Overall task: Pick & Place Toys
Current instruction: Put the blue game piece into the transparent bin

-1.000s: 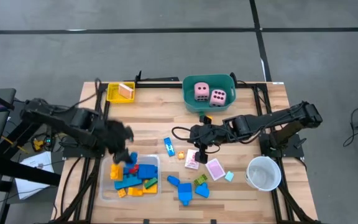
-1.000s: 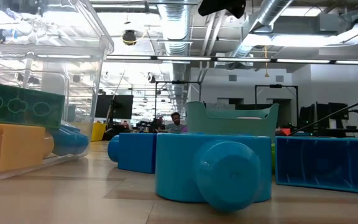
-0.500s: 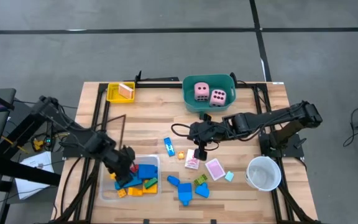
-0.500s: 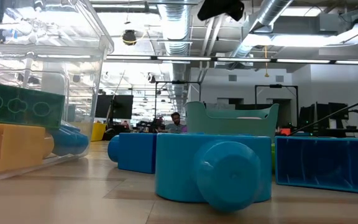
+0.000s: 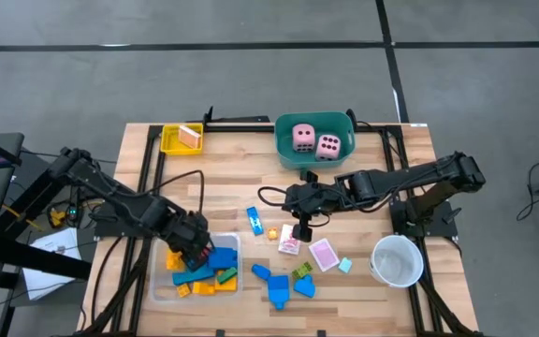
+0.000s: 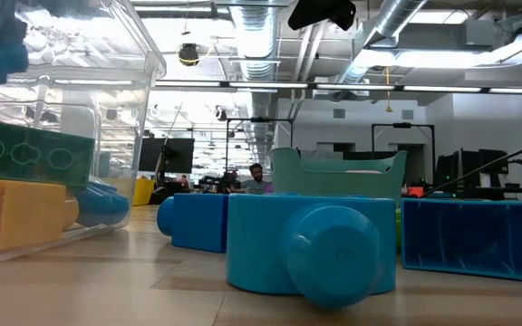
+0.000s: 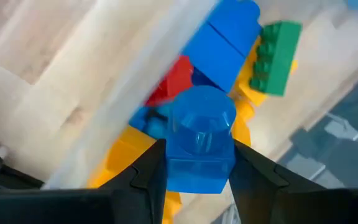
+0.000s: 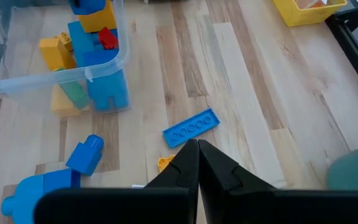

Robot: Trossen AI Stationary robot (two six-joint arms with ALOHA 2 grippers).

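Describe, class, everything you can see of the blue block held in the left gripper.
The blue block is glossy plastic: a squarish body with one round stud on top, lighter blue than the bricks behind it. The left gripper clamps it between its two dark fingers, one on each side of the body. It hangs just above the clear tray, over the pile of blue, red, yellow-orange and green blocks there. Only the fingers appear to touch it.

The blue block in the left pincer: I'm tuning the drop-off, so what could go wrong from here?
1. The left pincer holds the blue block over the clear tray, already heaped with blocks; released here, it may bounce off the pile and out.
2. It seems to hang near the tray's rim, so it could clip the wall.
3. The right pincer, shut, waits mid-table, likely out of the way.
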